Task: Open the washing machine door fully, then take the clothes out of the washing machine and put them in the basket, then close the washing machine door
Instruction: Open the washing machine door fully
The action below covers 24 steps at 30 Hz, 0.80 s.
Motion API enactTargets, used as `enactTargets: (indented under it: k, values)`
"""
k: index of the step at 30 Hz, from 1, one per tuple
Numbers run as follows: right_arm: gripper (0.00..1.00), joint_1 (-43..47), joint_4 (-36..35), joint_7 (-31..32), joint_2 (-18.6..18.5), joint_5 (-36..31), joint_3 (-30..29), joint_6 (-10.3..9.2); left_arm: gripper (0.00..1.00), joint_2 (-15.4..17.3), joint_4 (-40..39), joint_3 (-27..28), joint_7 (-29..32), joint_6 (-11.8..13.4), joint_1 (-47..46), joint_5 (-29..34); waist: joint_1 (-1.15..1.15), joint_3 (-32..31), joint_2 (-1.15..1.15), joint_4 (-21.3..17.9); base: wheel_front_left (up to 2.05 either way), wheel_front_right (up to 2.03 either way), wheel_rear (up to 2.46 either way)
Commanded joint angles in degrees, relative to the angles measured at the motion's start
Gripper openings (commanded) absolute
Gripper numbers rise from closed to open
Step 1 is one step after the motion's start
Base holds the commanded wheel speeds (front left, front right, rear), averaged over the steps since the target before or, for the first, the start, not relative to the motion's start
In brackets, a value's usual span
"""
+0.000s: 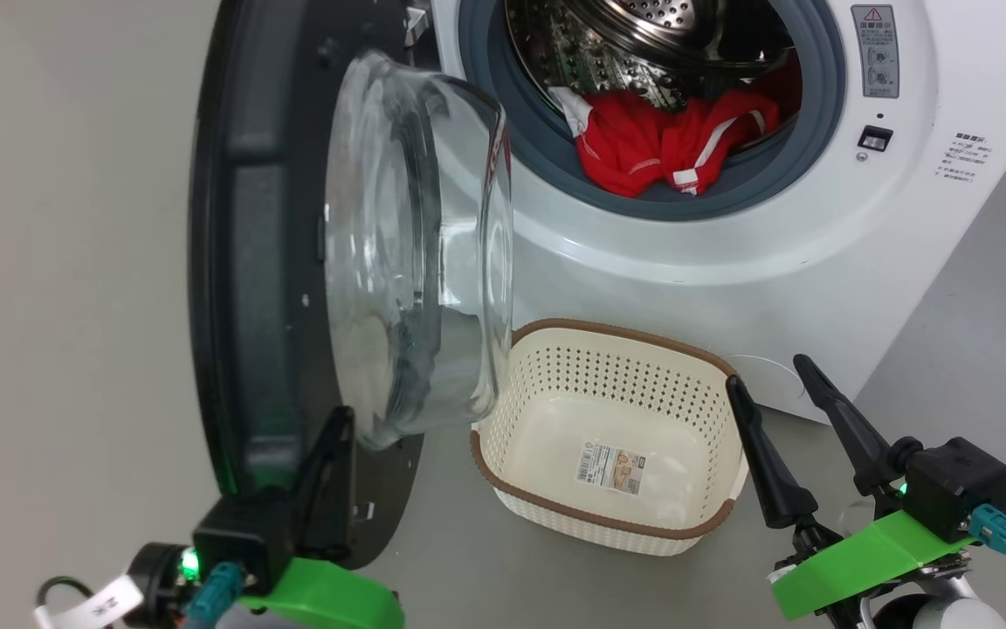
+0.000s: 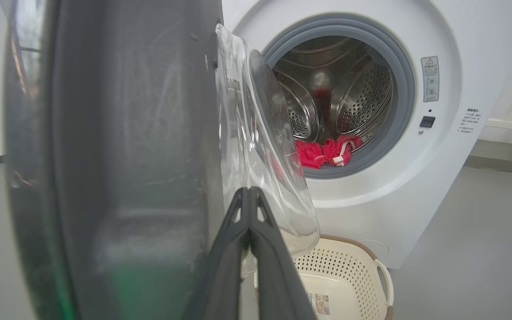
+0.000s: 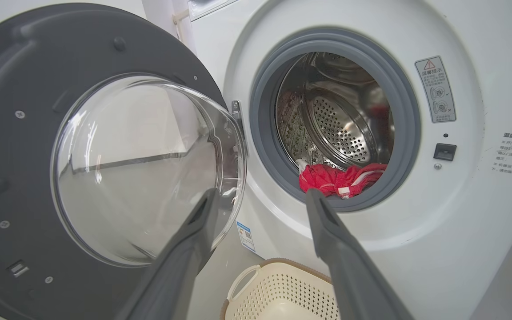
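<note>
The washing machine door [image 1: 245, 262] is standing open at the left of the drum mouth, swung out roughly square to the front of the white washing machine [image 1: 730, 253]. Its round plane is hanging upright and its dark inner face is pointing to the robot's right, the clear glass bowl [image 1: 416, 253] bulging out over the basket's far-left corner. The clothes [image 1: 660, 144], soft red fabric with white trim, are lying bunched at the front lip of the perforated steel drum [image 1: 643, 26], spilling onto the grey rubber gasket [image 1: 538, 148]. The cream perforated basket [image 1: 616, 376], brown-rimmed, is sitting on the floor [image 1: 75, 349] just before the machine. The left pincer [image 1: 344, 419] is reaching up from the lower left, its dark fingers clenched together on nothing, tips at the door's inner face beneath the bowl; whether they are touching it I cannot tell. The right pincer [image 1: 768, 371] is hovering beside the basket's right side, released, fingers spread wide and pointing toward the drum mouth
</note>
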Motion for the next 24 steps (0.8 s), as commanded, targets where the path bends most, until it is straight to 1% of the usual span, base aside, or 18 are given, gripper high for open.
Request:
enactTargets:
  k: [1,10,18,24]
  values:
    - [1.0,-1.31,-1.69,0.1,0.08,-0.08,1.47,0.36,0.0,2.26,-0.83,3.9,-0.72,1.1,-0.63,-0.36,0.0,0.06,0.0,0.05,0.0,0.0,0.0]
    - [1.0,-1.5,-2.12,0.77,0.08,-0.57,1.59,0.36,0.0,3.94,0.41,7.4,-2.11,2.05,-0.43,-1.53,0.0,0.6,0.0,0.25,0.0,0.0,0.0]
    - [1.0,-1.53,-2.95,1.74,0.08,-1.19,1.53,0.36,0.0,5.05,2.93,10.05,-3.61,2.3,-0.31,-2.79,0.0,0.95,0.0,0.57,0.0,0.0,0.0]
    - [1.0,-1.63,-3.66,2.42,0.08,-1.69,1.46,0.36,0.0,5.36,4.94,11.62,-4.92,1.57,-0.95,-4.04,0.0,1.71,0.0,0.94,0.0,0.0,0.0]
